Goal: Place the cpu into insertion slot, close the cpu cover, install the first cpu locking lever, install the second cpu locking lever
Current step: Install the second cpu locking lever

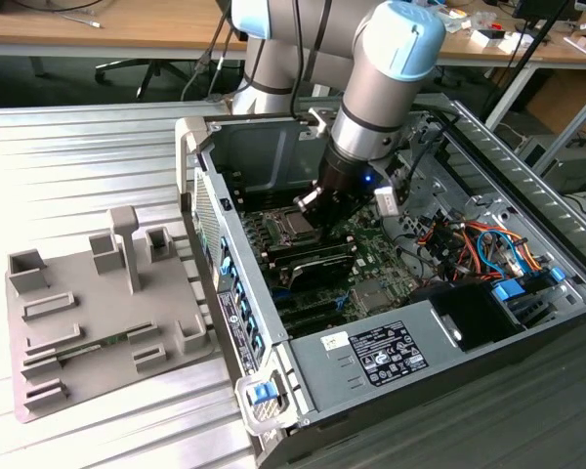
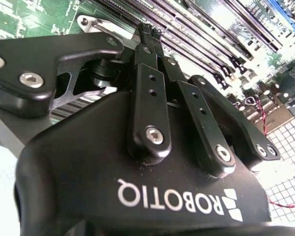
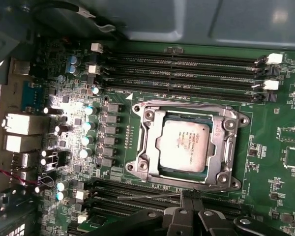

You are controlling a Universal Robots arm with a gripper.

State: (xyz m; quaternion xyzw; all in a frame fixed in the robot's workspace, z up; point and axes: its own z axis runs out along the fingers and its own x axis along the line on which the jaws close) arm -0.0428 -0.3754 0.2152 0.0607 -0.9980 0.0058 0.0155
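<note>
A ribbed metal table carries the open computer case and a grey fixture tray, wooden desks behind. The gripper hovers inside, fingertips pinched together on nothing. Just beyond the tips, the cpu lies in the insertion slot, the cpu cover shut around it.
</note>
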